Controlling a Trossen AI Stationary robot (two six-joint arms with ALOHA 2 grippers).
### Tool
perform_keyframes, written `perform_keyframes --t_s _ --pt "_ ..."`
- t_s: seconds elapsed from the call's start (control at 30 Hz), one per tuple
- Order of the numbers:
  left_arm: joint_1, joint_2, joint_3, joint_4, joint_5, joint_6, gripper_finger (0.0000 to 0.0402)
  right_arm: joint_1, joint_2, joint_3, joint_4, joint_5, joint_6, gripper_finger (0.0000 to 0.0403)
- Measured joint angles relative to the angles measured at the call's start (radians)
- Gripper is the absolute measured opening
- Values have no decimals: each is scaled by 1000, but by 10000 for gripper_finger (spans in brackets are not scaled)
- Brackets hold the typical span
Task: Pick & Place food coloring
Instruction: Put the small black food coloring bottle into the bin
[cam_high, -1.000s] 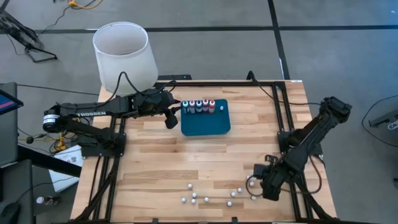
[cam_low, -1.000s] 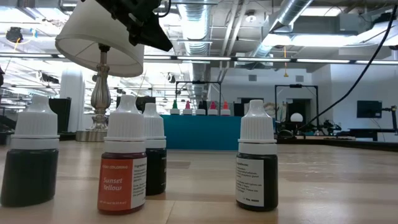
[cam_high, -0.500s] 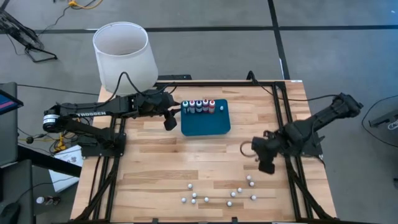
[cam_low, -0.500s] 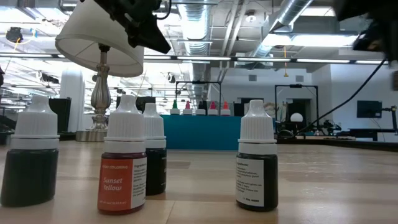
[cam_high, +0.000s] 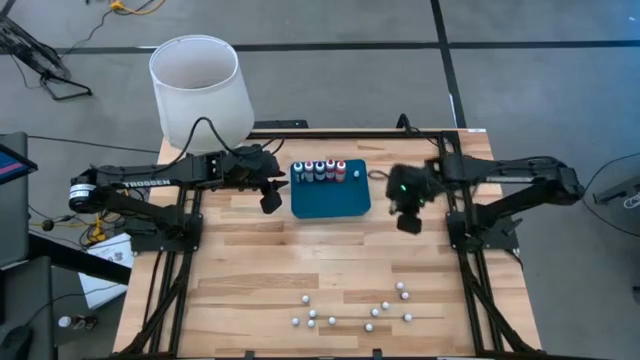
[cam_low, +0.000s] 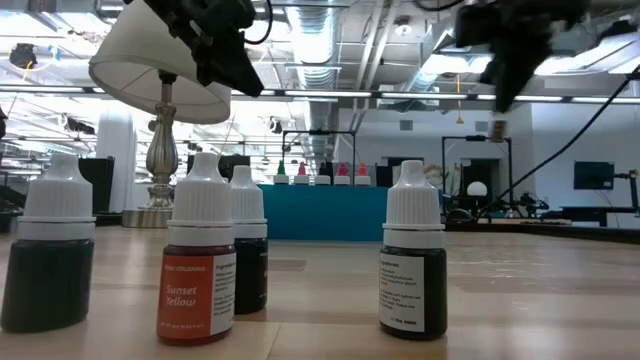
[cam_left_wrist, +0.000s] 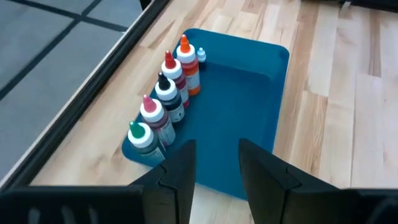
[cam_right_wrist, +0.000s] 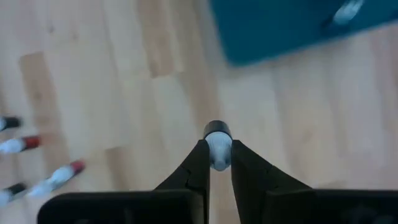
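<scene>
The dark teal tray (cam_high: 335, 198) lies at the table's far middle. A row of coloured bottles with white caps (cam_high: 319, 170) stands along its far edge, with one small white bottle (cam_high: 358, 173) beside them. Several small bottles (cam_high: 350, 308) stand near the table's near edge; they loom large in the low view (cam_low: 200, 260). My left gripper (cam_high: 270, 198) hovers open just left of the tray (cam_left_wrist: 249, 112). My right gripper (cam_high: 408, 220) is raised right of the tray, shut on a small bottle (cam_right_wrist: 217, 146). My right gripper pinches the small bottle by its white cap (cam_right_wrist: 217, 154) between the two fingertips (cam_right_wrist: 199, 163), coming from above and pointing down. The bottle is lifted clear of the table and hangs below the fingers (cam_low: 497, 128), its dark body (cam_right_wrist: 217, 129) pointing at the wood.
A white lampshade (cam_high: 198, 88) stands off the table's far left corner. Black frame rails (cam_high: 455, 200) run along the table's left and right sides. Bare wood (cam_high: 320, 255) lies between the tray and the near bottles.
My right gripper has risen from among the small bottles at the near right and travelled toward the far edge and the tray, carrying one small bottle lifted clear. The other small bottles have stayed in place.
</scene>
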Motion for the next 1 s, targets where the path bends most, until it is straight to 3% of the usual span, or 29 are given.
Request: perform_keyframes --t_s 0.43,0.77,1.0 --pt "-44 0 0 -88 -2 -73 114 -266 367 305 0 0 -456 34" --pt "-112 0 0 -158 -48 -139 114 -343 570 400 3 -34 -572 35" --pt "-146 0 0 -168 -92 -144 114 -343 599 403 31 -51 -578 40"
